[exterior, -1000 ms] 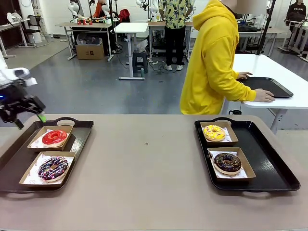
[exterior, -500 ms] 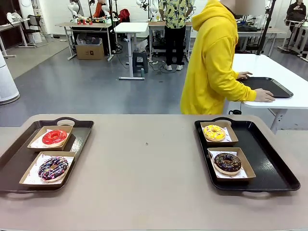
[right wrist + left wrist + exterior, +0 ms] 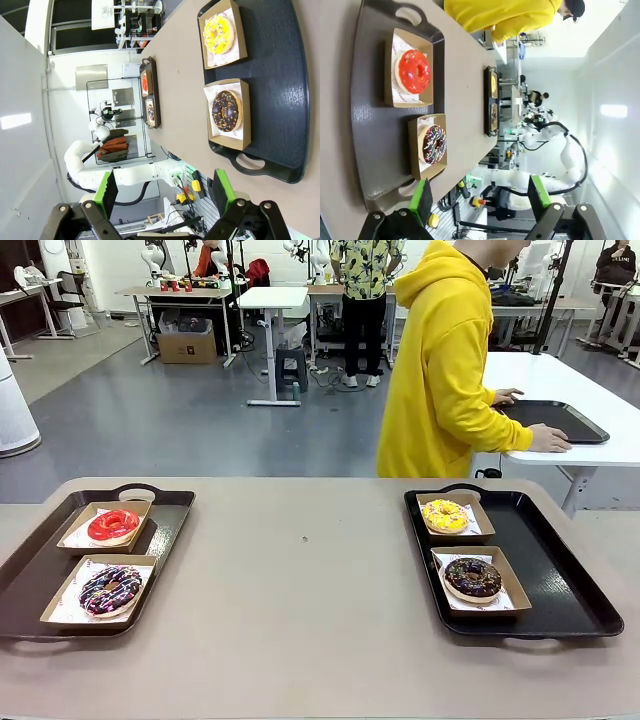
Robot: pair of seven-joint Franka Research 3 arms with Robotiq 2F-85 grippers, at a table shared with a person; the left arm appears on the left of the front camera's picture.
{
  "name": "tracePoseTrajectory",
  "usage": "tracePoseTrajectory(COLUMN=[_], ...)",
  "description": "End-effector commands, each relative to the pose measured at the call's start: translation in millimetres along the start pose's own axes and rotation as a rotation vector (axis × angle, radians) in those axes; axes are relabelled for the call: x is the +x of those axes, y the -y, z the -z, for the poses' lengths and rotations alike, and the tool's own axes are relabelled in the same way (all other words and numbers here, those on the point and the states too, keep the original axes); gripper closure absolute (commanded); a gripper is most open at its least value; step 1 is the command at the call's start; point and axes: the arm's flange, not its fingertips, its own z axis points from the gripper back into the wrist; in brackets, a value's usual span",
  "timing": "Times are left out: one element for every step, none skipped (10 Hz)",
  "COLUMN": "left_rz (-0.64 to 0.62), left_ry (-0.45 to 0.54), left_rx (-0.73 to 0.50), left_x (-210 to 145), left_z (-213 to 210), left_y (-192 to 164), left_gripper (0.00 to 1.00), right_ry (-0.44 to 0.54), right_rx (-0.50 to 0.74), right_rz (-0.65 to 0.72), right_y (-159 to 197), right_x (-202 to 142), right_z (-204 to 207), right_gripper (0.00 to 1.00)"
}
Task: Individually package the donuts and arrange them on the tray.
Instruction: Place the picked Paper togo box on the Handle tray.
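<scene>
Four donuts each lie in an open brown cardboard box. The red-glazed donut (image 3: 113,525) and the dark drizzled donut (image 3: 110,589) sit on the left black tray (image 3: 30,580). On the right black tray (image 3: 560,580) are the yellow-iced donut (image 3: 446,515) and the chocolate sprinkled donut (image 3: 473,578). My left gripper (image 3: 480,197) hangs open and empty raised off to the side of the left tray. Raised off to the side of the right tray, my right gripper (image 3: 165,187) is open with nothing in it.
A person in a yellow hoodie (image 3: 440,370) stands beyond the far edge, turned to a white table (image 3: 600,440) with both hands on another black tray (image 3: 560,418). Bare tan tabletop (image 3: 300,580) lies between the two trays.
The left arm, seen at the left edge of the front view a second ago, has pulled out of that view. Donuts and trays have not moved.
</scene>
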Motion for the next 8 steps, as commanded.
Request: tracePoseTrajectory(left_rz=[-0.014, -0.010, 0.002, -0.034, -0.034, -0.034, -0.034, -0.034], left_ry=[-0.032, -0.036, -0.036, -0.035, -0.035, -0.035, -0.035, -0.035], left_rx=[-0.039, -0.033, -0.007, -0.020, -0.020, -0.020, -0.020, -0.020], left_x=[20.5, 19.3, 17.2, 14.9, 14.9, 14.9, 14.9, 14.9], left_z=[-7.1, -5.3, -5.0, 2.9, 2.9, 2.9, 2.9, 2.9], left_y=[-10.2, -10.5, -11.0, -19.1, -19.1, -19.1, -19.1, -19.1], left_gripper=[0.00, 0.00, 0.00, 0.00, 0.00, 0.00, 0.00, 0.00], right_ry=[0.000, 0.000, 0.000, 0.000, 0.000, 0.000, 0.000, 0.000], right_rx=[0.004, 0.004, 0.004, 0.004, 0.004, 0.004, 0.004, 0.004], right_rz=[-0.003, -0.003, -0.003, -0.003, -0.003, -0.003, -0.003, -0.003], right_y=[-1.9, -1.9, -1.9, -1.9, -1.9, -1.9, -1.9, -1.9], right_x=[-1.5, -1.5, -1.5, -1.5, -1.5, -1.5, -1.5, -1.5], right_z=[0.4, 0.4, 0.4, 0.4, 0.4, 0.4, 0.4, 0.4], right_gripper=[0.00, 0.00, 0.00, 0.00, 0.00, 0.00, 0.00, 0.00])
